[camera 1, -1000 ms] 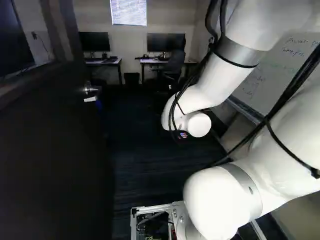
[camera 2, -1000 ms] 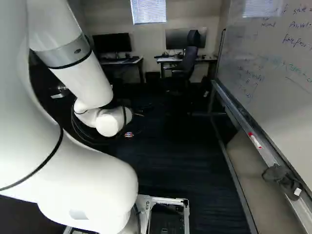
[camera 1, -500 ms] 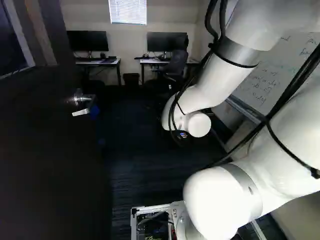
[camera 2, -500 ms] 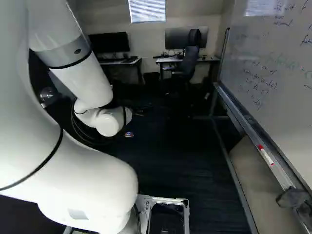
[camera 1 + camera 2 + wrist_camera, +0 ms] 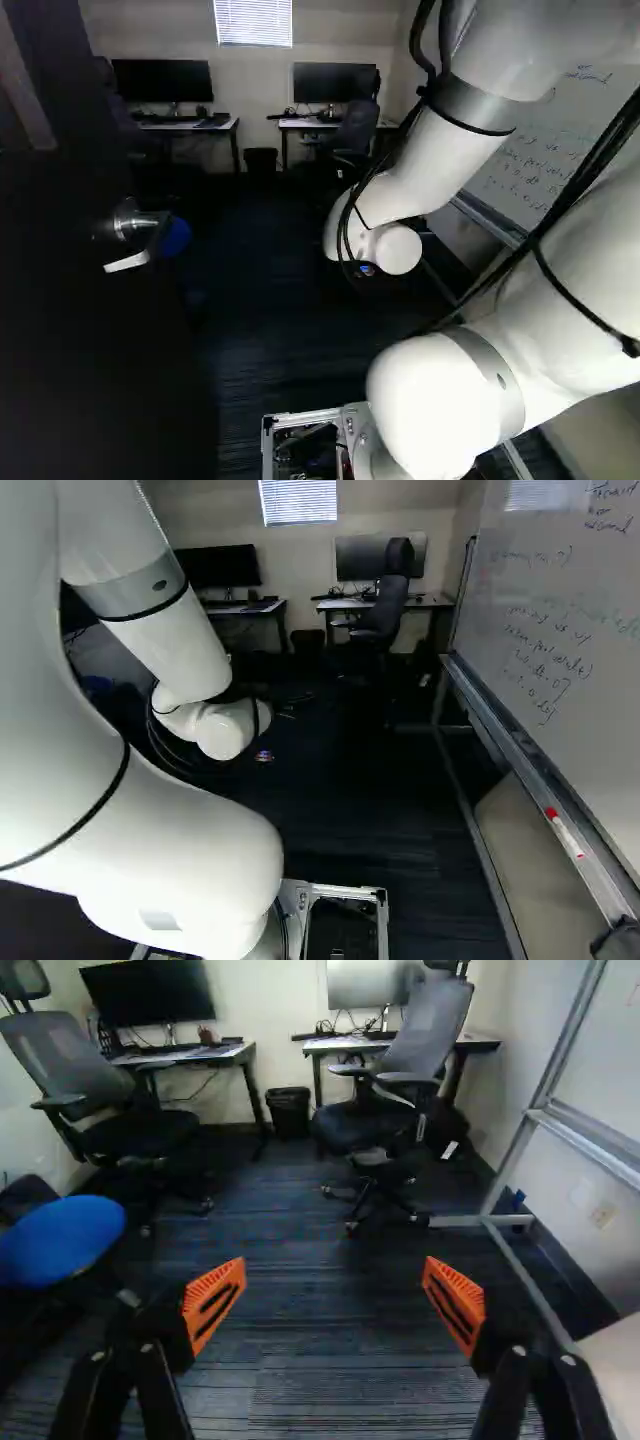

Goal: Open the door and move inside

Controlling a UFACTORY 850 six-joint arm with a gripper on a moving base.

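— Base (image 5: 305,415) has rolled forward; arm (image 5: 420,170) unchanged on it. Black two-finger gripper (image 5: 296,706)?
— Spread wide, holding nothing. Black door (image 5: 95,350) stands open to its left, apart.
— Views?
— Silver lever handle (image 5: 140,236): left base view only. Dark striped carpet (image 5: 330,1370), white desks (image 5: 345,604) ahead, whiteboard (image 5: 560,610) right.

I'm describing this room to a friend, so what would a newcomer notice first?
Probably the big white arm, filling the right of the left base view. Next, the gripper's orange pads, wide apart in the wrist view, and the round blue surface beside them. At the left base view's left, the silver handle gleams against the dark door.
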